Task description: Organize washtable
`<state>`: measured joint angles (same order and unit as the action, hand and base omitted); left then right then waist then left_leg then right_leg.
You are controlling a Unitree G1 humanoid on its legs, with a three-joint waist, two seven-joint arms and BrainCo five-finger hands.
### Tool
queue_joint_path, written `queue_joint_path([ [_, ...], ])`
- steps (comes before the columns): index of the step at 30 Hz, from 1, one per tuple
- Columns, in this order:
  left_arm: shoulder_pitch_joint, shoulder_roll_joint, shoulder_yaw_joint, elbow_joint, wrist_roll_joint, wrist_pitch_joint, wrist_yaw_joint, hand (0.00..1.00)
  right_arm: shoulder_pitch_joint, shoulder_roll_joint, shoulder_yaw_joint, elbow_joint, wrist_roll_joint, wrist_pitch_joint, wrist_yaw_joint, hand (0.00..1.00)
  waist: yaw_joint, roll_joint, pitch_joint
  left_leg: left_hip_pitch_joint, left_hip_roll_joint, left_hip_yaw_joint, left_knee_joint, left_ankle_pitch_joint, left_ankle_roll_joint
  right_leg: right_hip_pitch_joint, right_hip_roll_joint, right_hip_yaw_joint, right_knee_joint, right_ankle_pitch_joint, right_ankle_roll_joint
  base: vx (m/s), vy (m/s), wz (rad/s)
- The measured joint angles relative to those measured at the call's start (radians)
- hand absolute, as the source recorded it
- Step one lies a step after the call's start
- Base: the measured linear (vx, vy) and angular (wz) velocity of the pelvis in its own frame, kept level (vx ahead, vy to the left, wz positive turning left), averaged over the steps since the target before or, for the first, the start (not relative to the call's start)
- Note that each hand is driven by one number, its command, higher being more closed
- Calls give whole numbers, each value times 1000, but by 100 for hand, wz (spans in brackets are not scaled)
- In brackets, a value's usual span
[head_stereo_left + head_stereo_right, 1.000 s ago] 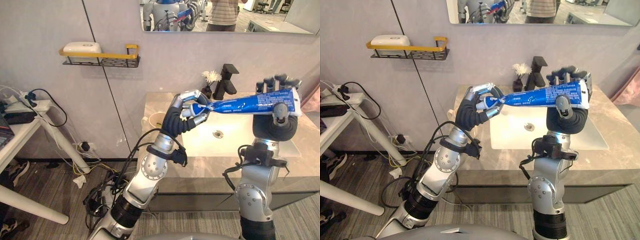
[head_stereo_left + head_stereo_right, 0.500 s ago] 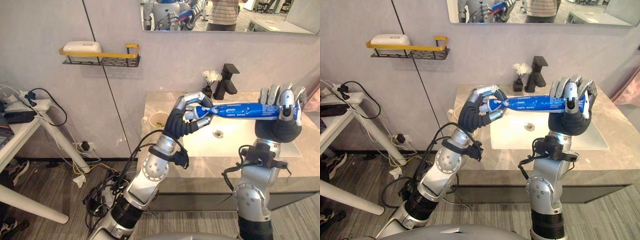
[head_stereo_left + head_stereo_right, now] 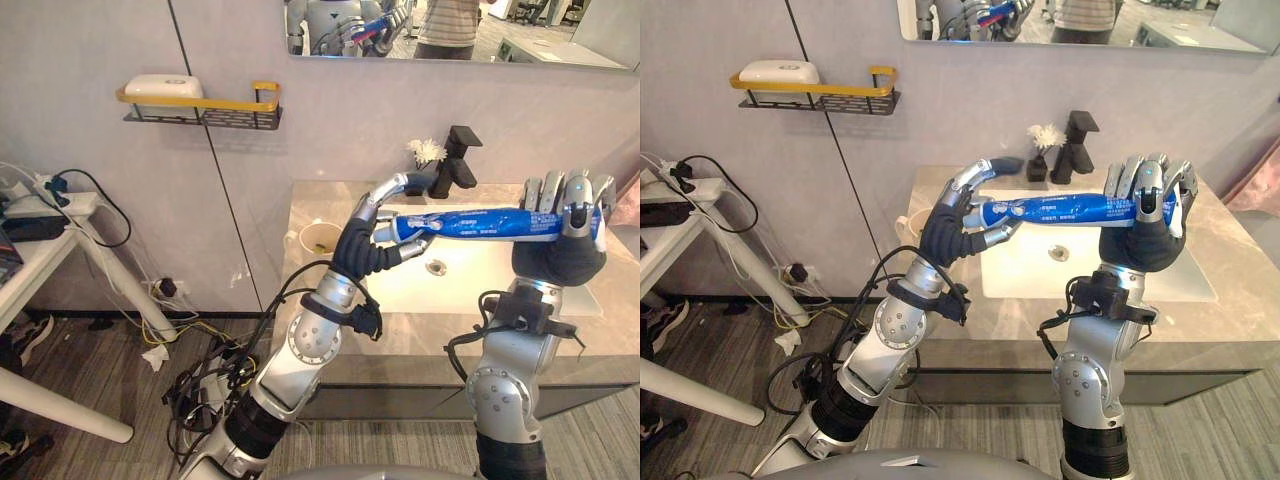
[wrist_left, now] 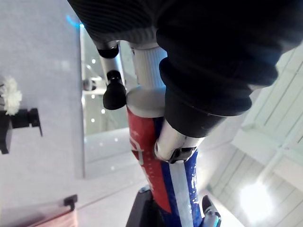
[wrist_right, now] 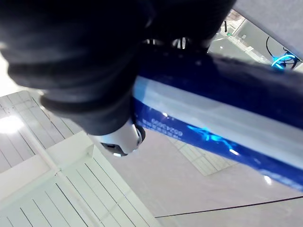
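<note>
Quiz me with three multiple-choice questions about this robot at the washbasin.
1. The wall shelf's rail is: A yellow, B red, C green.
2. The toothpaste tube is: A on that shelf, B on the floor, C held up in the air.
3. The right hand is: A open, empty, B shut on the tube, C curled, holding nothing.
Answers: A, the rail is yellow; C, the right hand holds it by one end; B, fingers and thumb clamp the tube.

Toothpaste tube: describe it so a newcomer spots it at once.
Above the stone washbasin, before the black tap, is the toothpaste tube. Long and blue, it alone is in the air, held level by the right hand, the left hand open around its cap end.
</note>
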<state>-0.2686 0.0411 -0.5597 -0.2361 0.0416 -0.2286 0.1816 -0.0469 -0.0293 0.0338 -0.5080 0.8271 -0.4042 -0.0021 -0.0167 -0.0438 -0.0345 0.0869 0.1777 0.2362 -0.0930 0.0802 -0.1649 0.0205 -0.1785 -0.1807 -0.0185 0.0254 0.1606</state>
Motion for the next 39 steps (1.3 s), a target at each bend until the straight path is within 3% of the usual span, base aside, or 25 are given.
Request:
queue_joint_path([
  [23, -5, -1, 19, -47, 17, 0, 26, 0, 0, 11, -5, 0, -3, -2, -24, 100, 0, 0, 0, 4, 0, 1, 0, 0, 0, 4, 0, 0, 0, 0, -1, 0, 0, 0],
  [27, 15, 0, 108, -114, 46, -11, 36, 0, 3, 9, -53, 8, -35, 1, -39, 100, -1, 1, 0, 6, 0, 0, 0, 0, 0, 6, 0, 0, 0, -1, -1, 0, 0, 0],
  [31, 61, 1, 256, -218, 75, -64, 82, 0, 20, 9, -137, 50, -48, 2, -57, 100, 2, 7, 3, 7, 0, 0, 0, 0, 0, 7, 0, 0, 0, -1, -1, 0, 0, 0],
  [39, 232, 7, 436, -219, 147, -59, 113, 0, 20, 9, -193, 47, -48, 2, -55, 100, 3, 23, 14, 7, 0, -1, -1, 0, 0, 8, 0, -1, -1, -1, -1, 0, 0, 0],
])
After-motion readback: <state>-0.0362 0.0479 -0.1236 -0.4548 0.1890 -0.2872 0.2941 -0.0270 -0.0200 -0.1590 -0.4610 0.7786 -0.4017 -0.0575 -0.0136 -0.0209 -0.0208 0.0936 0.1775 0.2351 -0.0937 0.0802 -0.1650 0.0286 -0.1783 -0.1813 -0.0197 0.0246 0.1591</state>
